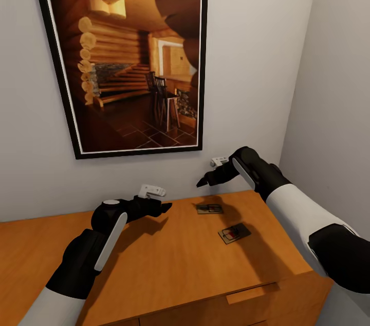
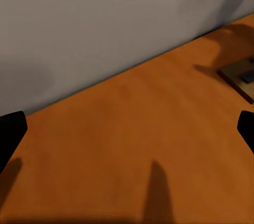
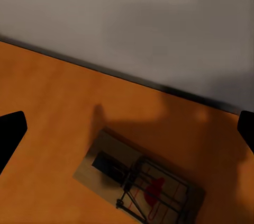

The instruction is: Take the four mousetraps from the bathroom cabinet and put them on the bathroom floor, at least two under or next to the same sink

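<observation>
Two mousetraps lie on the orange-brown cabinet (image 1: 169,264) top near its back right corner: one (image 1: 209,209) close to the wall, the other (image 1: 234,233) nearer the front. My right gripper (image 1: 204,181) hovers open just above the far mousetrap (image 3: 137,181), with its fingertips (image 3: 10,134) spread wide. My left gripper (image 1: 163,208) is open too, low over the bare wood to the left of that trap (image 2: 241,78). The sink and the bathroom floor are out of view.
A large black-framed picture of a log cabin (image 1: 133,54) hangs on the grey wall behind the cabinet. A side wall (image 1: 334,110) closes the corner at the right. A drawer handle (image 1: 252,293) shows on the cabinet front.
</observation>
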You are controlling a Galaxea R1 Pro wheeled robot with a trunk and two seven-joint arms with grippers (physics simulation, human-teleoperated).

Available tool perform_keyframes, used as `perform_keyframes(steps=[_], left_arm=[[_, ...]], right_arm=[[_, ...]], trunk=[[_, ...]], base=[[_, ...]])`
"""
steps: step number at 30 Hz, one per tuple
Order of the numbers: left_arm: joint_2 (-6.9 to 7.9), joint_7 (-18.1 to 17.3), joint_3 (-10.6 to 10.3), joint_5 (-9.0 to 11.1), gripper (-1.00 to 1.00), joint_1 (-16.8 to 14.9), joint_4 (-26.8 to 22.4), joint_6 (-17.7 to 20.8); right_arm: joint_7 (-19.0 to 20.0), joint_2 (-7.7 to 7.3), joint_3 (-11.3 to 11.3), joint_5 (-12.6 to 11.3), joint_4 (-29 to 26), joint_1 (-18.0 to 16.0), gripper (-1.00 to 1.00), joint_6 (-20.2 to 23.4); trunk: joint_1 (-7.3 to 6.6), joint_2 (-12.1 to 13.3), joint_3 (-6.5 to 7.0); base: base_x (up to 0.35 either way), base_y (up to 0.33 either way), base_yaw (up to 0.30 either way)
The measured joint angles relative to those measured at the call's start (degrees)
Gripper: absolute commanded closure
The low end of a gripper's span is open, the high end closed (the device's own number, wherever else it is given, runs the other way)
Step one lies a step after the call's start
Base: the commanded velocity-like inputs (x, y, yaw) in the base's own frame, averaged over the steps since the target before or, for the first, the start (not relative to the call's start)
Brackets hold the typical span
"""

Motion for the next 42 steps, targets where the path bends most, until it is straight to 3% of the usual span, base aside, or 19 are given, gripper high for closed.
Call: perform_keyframes(steps=[7, 14, 17, 42], left_arm=[[0.07, 0.0, 0.0, -0.1, -1.0, 0.0, 0.0, 0.1], [0.13, 0.0, 0.0, 0.0, -1.0, 0.0, 0.0, 0.1], [0.08, 0.0, 0.0, 0.0, -1.0, 0.0, 0.0, 0.1], [0.04, 0.0, 0.0, 0.0, -1.0, 0.0, 0.0, 0.1]], right_arm=[[0.0, 0.06, 0.8, 0.0, 0.6, 0.0, -1.0, 0.0], [0.1, 0.11, 6.0, 0.2, 3.8, 0.0, -1.0, 0.0], [0.1, 0.13, 6.9, 0.2, 4.3, -0.1, -1.0, 0.0], [0.2, 0.04, 8.2, 0.2, 4.8, -0.1, -1.0, 0.0]], trunk=[[0.0, 0.0, 0.0], [0.0, 0.0, 0.0], [0.0, 0.0, 0.0], [0.0, 0.0, 0.0]], base=[[0.0, 0.0, 0.0], [0.0, 0.0, 0.0], [0.0, 0.0, 0.0], [0.0, 0.0, 0.0]])
